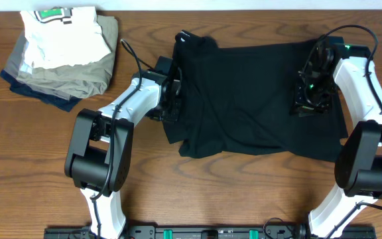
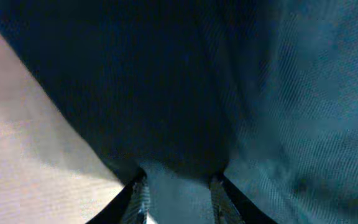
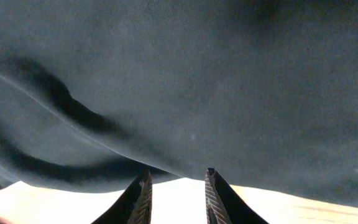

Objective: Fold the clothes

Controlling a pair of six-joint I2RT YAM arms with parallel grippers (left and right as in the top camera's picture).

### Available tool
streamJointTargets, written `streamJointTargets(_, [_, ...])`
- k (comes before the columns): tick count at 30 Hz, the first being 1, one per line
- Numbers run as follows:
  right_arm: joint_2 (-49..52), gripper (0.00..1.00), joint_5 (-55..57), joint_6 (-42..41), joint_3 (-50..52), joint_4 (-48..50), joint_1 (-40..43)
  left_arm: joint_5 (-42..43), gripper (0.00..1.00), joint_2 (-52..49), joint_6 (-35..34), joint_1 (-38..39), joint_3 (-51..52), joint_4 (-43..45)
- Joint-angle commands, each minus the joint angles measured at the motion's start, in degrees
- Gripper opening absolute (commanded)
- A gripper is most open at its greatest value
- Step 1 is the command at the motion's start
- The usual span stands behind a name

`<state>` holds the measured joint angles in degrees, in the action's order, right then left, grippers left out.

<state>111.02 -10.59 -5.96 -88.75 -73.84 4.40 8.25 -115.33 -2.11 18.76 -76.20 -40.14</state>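
Subject: the black garment [image 1: 244,99] lies spread on the wooden table [image 1: 244,192], centre to right of the overhead frame.
Long axis: runs left to right across the frame. A narrow corner sticks up at the upper left of the cloth; the lower edge is wavy and rumpled. Which end is the waist cannot be told.
Left pincer: the left gripper [image 1: 172,99] sits on the cloth's left edge. In its wrist view [image 2: 179,186] the two fingers stand apart with a strip of the garment [image 2: 260,93] filling the gap. Whether they press on it cannot be told. Bare table [image 2: 30,155] shows at the left of that view.
Right pincer: the right gripper [image 1: 309,99] is over the right part of the cloth. In its wrist view [image 3: 176,180] the fingers are a little apart with bright table [image 3: 260,199] between them. The garment's [image 3: 197,74] edge lies just past the tips, and nothing is held.
Surroundings: a pile of folded clothes [image 1: 62,53] sits at the upper left, well apart from the black cloth. A white piece [image 1: 65,36] is on top, a khaki piece [image 1: 78,76] under it and a navy piece [image 1: 52,98] at the bottom.
Obstructions: both arms cover parts of the black cloth's left and right sides.
Writing: a green label [image 1: 50,13] on the white piece is too small to read. Marks on the black cloth cannot be made out.
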Motion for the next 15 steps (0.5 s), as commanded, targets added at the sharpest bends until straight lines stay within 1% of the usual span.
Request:
streamJointTargets(1, [-1.9, 0.27, 0.1, -0.9, 0.3, -0.1, -0.4, -4.4, 0.34, -2.0, 1.9, -0.6, 0.3, 2.5])
streamJointTargets(3, [-1.9, 0.29, 0.1, -0.7, 0.3, -0.3, -0.4, -6.3, 0.35, -3.1, 1.9, -1.6, 0.3, 4.2])
streamJointTargets(9, [-1.9, 0.32, 0.3, 0.5, 0.3, -1.3, -0.3, -6.3, 0.34, -8.4, 3.9, -7.6, 0.3, 8.4])
streamJointTargets(15, [-1.9, 0.36, 0.3, 0.5, 0.3, 1.8, -0.3, -6.3, 0.34, -10.2, 6.2, -12.9, 0.3, 15.0])
